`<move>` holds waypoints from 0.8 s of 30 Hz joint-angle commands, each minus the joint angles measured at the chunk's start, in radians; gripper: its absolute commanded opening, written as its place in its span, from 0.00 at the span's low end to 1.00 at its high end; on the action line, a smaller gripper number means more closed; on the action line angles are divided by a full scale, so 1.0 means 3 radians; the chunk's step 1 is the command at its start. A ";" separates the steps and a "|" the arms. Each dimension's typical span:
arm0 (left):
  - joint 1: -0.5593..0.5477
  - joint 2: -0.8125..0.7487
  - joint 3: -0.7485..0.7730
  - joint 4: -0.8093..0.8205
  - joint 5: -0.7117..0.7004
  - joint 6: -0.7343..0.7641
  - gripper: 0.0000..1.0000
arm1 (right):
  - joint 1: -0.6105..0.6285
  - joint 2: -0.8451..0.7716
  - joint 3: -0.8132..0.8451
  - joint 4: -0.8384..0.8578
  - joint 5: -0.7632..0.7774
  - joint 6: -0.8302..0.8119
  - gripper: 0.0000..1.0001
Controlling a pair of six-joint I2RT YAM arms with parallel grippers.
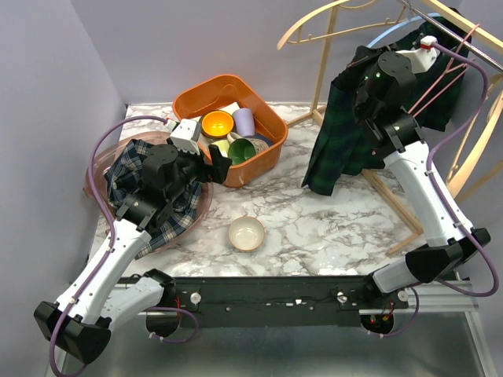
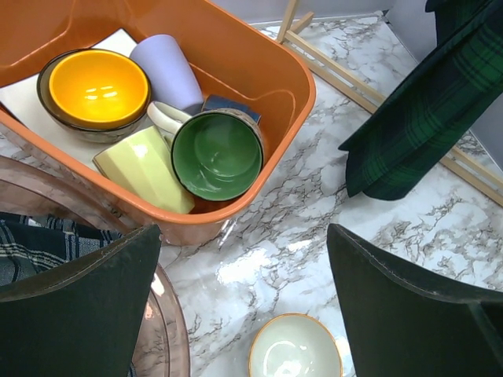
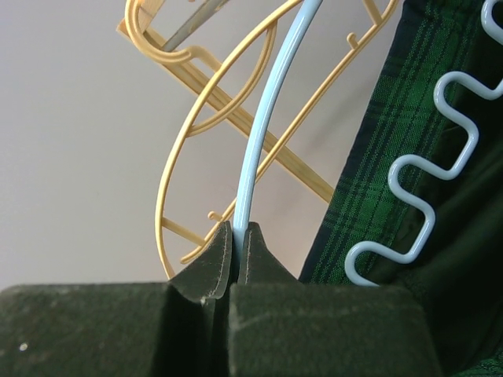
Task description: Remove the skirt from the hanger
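Left arm point(image 1: 118, 259) low, left fingers point(image 2: 78, 306) spread wide, right arm point(image 1: 424, 188) raised (elbow bent), right fingers point(image 3: 212, 267) pinching hanger point(image 3: 263, 133)

The skirt point(image 1: 343, 129) is patterned in dark green and navy tartan. The hanger point(image 3: 250, 157) is finished in pale blue. The tub point(image 1: 255, 163) is orange; the mug point(image 2: 216, 155) is green. The tabletop point(image 1: 314, 220) is white marble, veined grey. The cloth point(image 1: 126, 169) appears to be blue-and-white plaid.

Count by kind
Three cups point(image 2: 165, 71), three bowls point(image 1: 246, 232), one orange tub point(image 2: 259, 63), one green skirt point(image 1: 338, 141), one checked cloth point(image 1: 126, 166).
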 commanded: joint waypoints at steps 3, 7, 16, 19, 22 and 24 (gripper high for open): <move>-0.0013 -0.0035 -0.0046 0.0073 -0.0056 0.0002 0.98 | 0.0016 -0.0186 0.0229 0.0227 -0.0038 -0.0084 0.01; -0.0013 -0.0025 -0.0041 0.0088 -0.0041 -0.0003 0.98 | 0.0016 -0.0207 0.0255 0.0140 -0.0110 -0.0033 0.01; -0.0013 0.0000 -0.0046 0.0098 -0.0020 -0.0014 0.97 | 0.0016 -0.0278 0.0219 -0.0095 -0.0365 0.0203 0.01; -0.0013 0.0000 -0.0046 0.0098 -0.0015 -0.0008 0.97 | 0.0016 -0.0360 0.0194 -0.0172 -0.0493 0.0198 0.01; -0.0013 0.0005 -0.0056 0.0108 -0.0010 0.0007 0.97 | 0.0016 -0.0508 0.0092 -0.0233 -0.0616 0.0233 0.01; -0.0013 0.0000 -0.0056 0.0119 0.0020 0.0037 0.97 | 0.0016 -0.0595 0.0000 -0.0178 -0.0759 0.0203 0.01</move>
